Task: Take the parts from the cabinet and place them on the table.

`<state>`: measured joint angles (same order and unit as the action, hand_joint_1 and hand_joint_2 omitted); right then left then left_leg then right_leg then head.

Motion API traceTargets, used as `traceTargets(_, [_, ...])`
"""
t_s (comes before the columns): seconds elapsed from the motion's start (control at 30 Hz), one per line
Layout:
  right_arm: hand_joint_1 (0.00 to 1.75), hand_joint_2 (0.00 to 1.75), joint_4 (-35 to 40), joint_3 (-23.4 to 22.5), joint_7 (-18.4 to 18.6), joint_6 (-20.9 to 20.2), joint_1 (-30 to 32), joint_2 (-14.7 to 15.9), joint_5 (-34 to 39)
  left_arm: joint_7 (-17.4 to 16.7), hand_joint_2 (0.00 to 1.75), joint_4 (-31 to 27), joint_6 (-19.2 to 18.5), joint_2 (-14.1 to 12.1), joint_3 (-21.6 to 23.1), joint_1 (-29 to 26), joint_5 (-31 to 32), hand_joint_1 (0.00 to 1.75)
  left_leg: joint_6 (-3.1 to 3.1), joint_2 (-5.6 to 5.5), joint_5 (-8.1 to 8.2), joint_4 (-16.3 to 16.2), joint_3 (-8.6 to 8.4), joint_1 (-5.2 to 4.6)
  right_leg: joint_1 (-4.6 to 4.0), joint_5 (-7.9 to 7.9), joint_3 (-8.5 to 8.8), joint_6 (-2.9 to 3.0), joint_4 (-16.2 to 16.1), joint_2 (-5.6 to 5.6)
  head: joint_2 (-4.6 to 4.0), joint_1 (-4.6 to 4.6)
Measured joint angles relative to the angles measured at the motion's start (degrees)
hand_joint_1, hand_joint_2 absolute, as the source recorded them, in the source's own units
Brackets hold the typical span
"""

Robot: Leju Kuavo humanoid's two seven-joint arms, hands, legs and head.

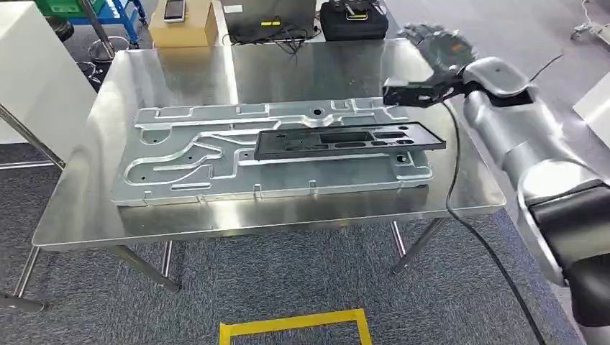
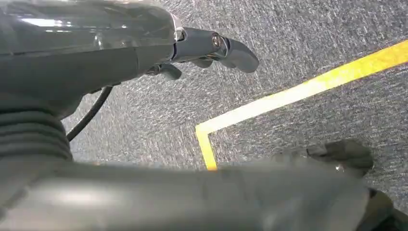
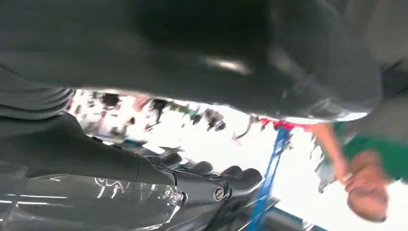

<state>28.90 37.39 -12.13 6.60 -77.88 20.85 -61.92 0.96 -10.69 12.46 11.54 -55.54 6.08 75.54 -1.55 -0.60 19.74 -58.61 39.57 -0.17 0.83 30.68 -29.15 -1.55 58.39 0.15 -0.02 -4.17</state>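
Catalogued from the left of the head view: a steel counter on thin legs, standing on grey carpet marked with a yellow taped outline. Laid flat across the middle of the counter is a large stamped silver metal panel with raised ribs and punched holes. Resting on top of the panel, toward its right half, is a long black frame part with rectangular cut-outs; its right end projects just past the panel edge. Beyond the far edge of the counter, a cardboard box with a phone on it and a black case are noted. At the right, the right hand is seen raised above the far right corner of the panel, apart from the black frame; its fingers appear spread open with nothing between them. The left hand is recorded hanging over the carpet, fingers loosely curled, nothing held. Both parts are judged stiff and thin, the silver panel heavy and awkward, with smooth edges likely to slip; the black frame is judged light, best taken by a long rail or through a cut-out.
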Motion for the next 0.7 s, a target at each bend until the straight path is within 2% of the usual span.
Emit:
traceTargets(0.03, [0.00, 0.00, 0.67, -0.54, 0.43, -0.02, -0.60, 0.62, 0.09, 0.11, 0.00, 0.00, -0.02, 0.00, -0.11, 0.06, 0.00, 0.00, 0.28, -0.09, -0.58, 0.24, 0.06, 0.04, -0.46, -1.38, -0.54, 0.16, 0.48, 0.06, 0.00, -0.02])
traceTargets(0.1, [0.00, 0.00, 1.70, -1.42, 1.02, -0.17, -1.29, 2.81, 0.09, 0.17, 0.00, 0.00, -0.26, 0.06, -0.15, 0.09, 0.00, 0.00, 0.85, -0.27, -1.72, 0.71, 0.27, 0.28, -0.78, -1.93, -1.07, 0.67, -0.05, -0.06, 0.00, 0.02])
traceTargets(0.13, [0.00, 0.00, 2.26, -1.72, 1.26, -0.11, -1.12, 3.38, 0.24, 0.20, 0.00, 0.00, -0.37, 0.09, -0.17, 0.05, 0.00, 0.00, 1.21, -0.51, -2.33, 1.03, 0.37, 0.26, -0.79, -2.45, -1.38, 1.04, -0.29, -0.15, 0.00, 0.00])
traceTargets(0.17, [0.00, 0.00, 3.35, -2.31, 1.85, 0.13, -0.69, 4.61, 0.58, 0.22, 0.00, 0.00, -0.44, 0.09, -0.20, 0.02, 0.00, 0.00, 1.61, -0.38, -1.76, 0.80, 0.86, 0.28, -0.22, -3.44, -1.80, 1.62, -0.76, -0.48, 0.00, 0.04])
traceTargets(0.2, [0.00, 0.00, 4.47, -2.88, 2.16, 0.37, 0.20, 5.17, 1.04, 0.24, 0.00, 0.00, -0.44, 0.11, -0.20, 0.08, -0.11, 0.00, 1.84, -0.21, 1.07, -0.69, 1.63, 0.38, -0.23, -4.08, -2.40, 1.96, -0.83, -0.58, 0.00, 0.00])
traceTargets(0.23, [0.00, 0.00, 6.52, -4.20, 2.42, 1.09, 1.52, 6.52, 2.00, 0.24, 0.00, 0.00, -0.50, 0.11, -0.22, 0.07, -0.33, 0.00, 1.94, -0.09, 4.75, -3.93, 2.53, 0.44, -0.19, -4.61, -3.05, 2.23, -0.84, -0.71, 0.00, 0.00])
traceTargets(0.27, [0.00, 0.00, 8.20, -5.66, 2.49, 1.88, 3.35, 7.70, 2.95, 0.24, 0.00, 0.00, -0.48, 0.13, -0.22, 0.16, -0.44, 0.00, 2.11, 0.10, 8.41, -8.58, 3.50, 0.52, -0.23, -5.18, -3.73, 2.22, -0.84, -0.78, 0.00, 0.00])
traceTargets(0.3, [0.00, 0.00, 9.80, -7.18, 2.51, 2.69, 5.81, 8.70, 4.03, 0.26, 0.00, 0.00, -0.48, 0.13, -0.22, 0.29, -0.59, 0.00, 2.18, 0.18, 11.00, -13.45, 4.38, 0.53, -0.27, -5.78, -4.48, 2.21, -0.82, -0.93, 0.00, 0.00])
traceTargets(0.33, [0.00, 0.00, 12.03, -9.62, 2.25, 3.89, 8.66, 9.95, 6.06, 0.31, 0.00, 0.00, -0.39, 0.13, -0.22, 0.36, -0.96, 0.00, 2.18, 0.20, 11.97, -17.28, 4.69, 0.53, -0.32, -6.37, -5.30, 2.20, -0.79, -1.05, 0.00, 0.00])
traceTargets(0.37, [0.00, 0.00, 13.66, -11.72, 1.50, 4.90, 12.33, 10.71, 8.10, 0.44, 0.00, 0.00, -0.26, 0.13, -0.28, 0.36, -1.29, 0.00, 2.10, 0.20, 11.05, -18.51, 3.92, 0.53, -0.36, -6.99, -6.05, 2.11, -0.76, -1.16, 0.00, 0.00])
traceTargets(0.4, [0.00, 0.00, 15.78, -14.57, 0.42, 6.11, 16.68, 11.40, 10.50, 0.66, 0.00, 0.00, -0.09, 0.13, -0.39, 0.34, -1.66, 0.00, 1.98, 0.21, 9.18, -17.39, 1.95, 0.53, -0.44, -7.48, -6.67, 1.97, -0.75, -1.19, 0.00, 0.00])
traceTargets(0.43, [0.00, 0.00, 17.56, -17.64, -0.65, 7.20, 21.39, 11.78, 12.45, 0.79, 0.00, 0.00, 0.02, 0.13, -0.55, 0.34, -1.86, 0.00, 1.79, 0.20, 7.18, -14.08, -1.13, 0.49, -0.46, -7.93, -7.30, 1.80, -0.66, -1.28, 0.00, 0.02])
traceTargets(0.47, [0.00, 0.00, 18.73, -20.74, -1.76, 8.38, 25.70, 11.91, 13.62, 0.89, 0.00, 0.00, 0.09, 0.13, -0.59, 0.36, -1.97, 0.00, 1.54, 0.19, 6.28, -9.35, -4.84, 0.41, -0.49, -8.35, -7.85, 1.58, -0.56, -1.34, 0.00, 0.00])
traceTargets(0.5, [0.00, 0.00, 20.03, -23.71, -2.91, 9.92, 30.12, 11.93, 14.88, 0.98, 0.00, 0.00, 0.22, 0.13, -0.61, 0.43, -2.01, 0.00, 1.16, 0.10, 7.91, -3.66, -8.98, 0.29, -0.51, -8.76, -8.06, 1.34, -0.44, -1.51, 0.00, 0.00])
traceTargets(0.53, [0.00, 0.00, 20.77, -26.42, -3.63, 10.38, 34.27, 11.91, 15.72, 1.03, 0.00, -0.02, 0.24, 0.13, -0.61, 0.46, -2.05, 0.00, 0.96, 0.08, 9.91, 1.26, -12.06, 0.00, -0.60, -9.16, -8.33, 0.99, -0.40, -1.58, 0.00, 0.00])
traceTargets(0.6, [0.00, 0.00, 20.87, -31.69, -4.17, 10.10, 40.51, 10.89, 18.72, 0.79, 0.00, 0.00, 0.37, 0.26, -0.61, 0.32, -1.73, 0.00, 0.51, -0.25, 9.46, 1.54, -11.44, -0.19, -0.37, -9.88, -8.07, 0.33, -0.75, -2.05, 0.00, 0.00])
traceTargets(0.63, [0.00, 0.00, 20.22, -35.32, -5.11, 10.36, 44.31, 9.78, 21.28, 0.40, 0.00, 0.00, 0.46, 0.26, -0.63, 0.24, -1.36, 0.00, 0.06, -0.32, 9.14, 1.49, -11.40, -0.30, -0.39, -10.45, -7.84, -0.11, -1.25, -2.08, 0.00, 0.00])
traceTargets(0.67, [0.00, 0.00, 18.57, -38.26, -6.24, 10.97, 47.78, 8.56, 22.76, 0.09, 0.00, 0.00, 0.50, 0.28, -0.65, 0.07, -0.89, 0.00, -0.50, -0.30, 8.08, 2.34, -11.36, 0.10, -0.49, -10.65, -7.87, -0.51, -1.58, -1.97, 0.00, 0.00])
traceTargets(0.7, [0.00, 0.00, 15.24, -40.95, -7.33, 11.32, 50.50, 7.05, 24.07, 0.06, 0.00, 0.00, 0.66, 0.28, -0.66, 0.12, -0.57, 0.00, -1.01, -0.12, 7.14, 2.74, -11.10, 0.18, -0.16, -8.66, -8.33, -0.79, -0.79, -1.27, 0.00, 0.00])
